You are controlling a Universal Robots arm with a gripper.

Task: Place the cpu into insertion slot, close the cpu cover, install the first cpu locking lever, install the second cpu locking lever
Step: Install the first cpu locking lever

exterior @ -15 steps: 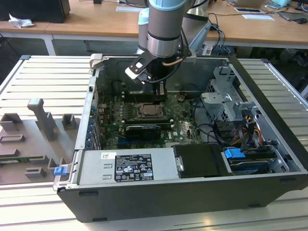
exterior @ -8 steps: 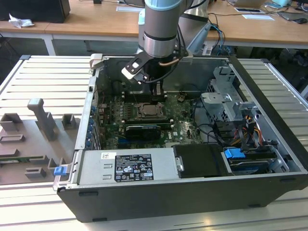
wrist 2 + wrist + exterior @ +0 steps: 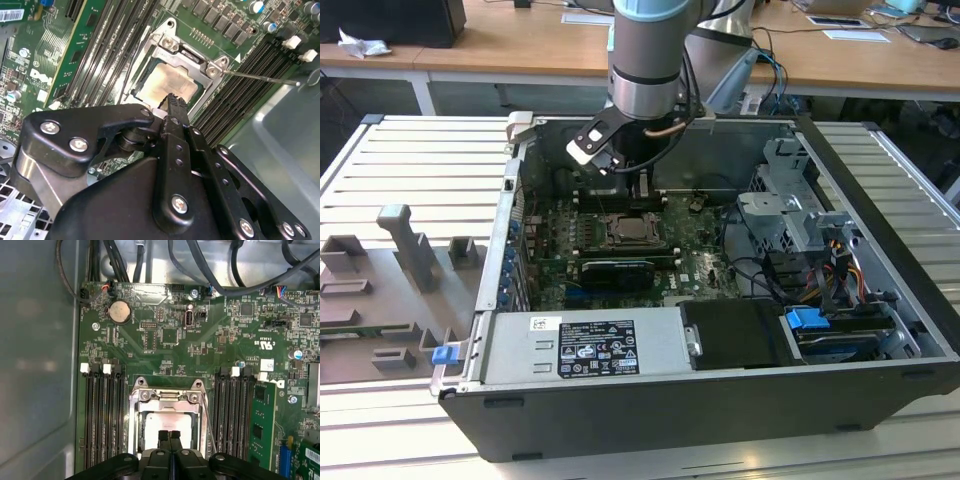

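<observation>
As far as I can tell, tool (image 3: 169, 434): pressed together, close over the cpu (image 3: 150, 427)
cpu: sitting in the insertion slot (image 3: 136, 390), cpu cover (image 3: 165, 404) down over it
locking lever (image 3: 260, 77): sticking out sideways

an open dark computer case (image 3: 620, 425) lies on a slatted metal table (image 3: 410, 150), grey fixtures (image 3: 408, 240) beside it at the exterior view's left. inside, a silver power supply (image 3: 515, 350) runs along the near wall. on the green board (image 3: 170, 355) a coin battery (image 3: 120, 312) sits near long black memory slots (image 3: 102, 415); black cables (image 3: 240, 291) cross the board's edge.
</observation>
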